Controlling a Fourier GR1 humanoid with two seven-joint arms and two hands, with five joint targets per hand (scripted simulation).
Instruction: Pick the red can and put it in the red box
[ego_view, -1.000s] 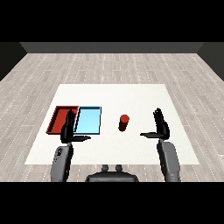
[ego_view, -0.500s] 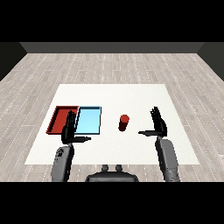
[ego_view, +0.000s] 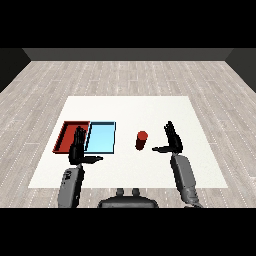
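Note:
A red can (ego_view: 141, 140) stands upright on the white table, right of the trays. My right hand (ego_view: 173, 141) is open a short way to the can's right, fingers straight up and thumb pointing toward the can, not touching it. The red tray (ego_view: 67, 135) lies at the left with the light blue tray (ego_view: 101, 137) beside it on the right. My left hand (ego_view: 77, 148) is open, fingers straight, over the near edge where the two trays meet. Neither hand holds anything.
The white table (ego_view: 130, 110) stretches beyond the trays and the can. A grey wooden floor surrounds it, with a dark wall behind.
My right hand has moved left, closer to the red can. The left hand has barely shifted. The can and trays have stayed put.

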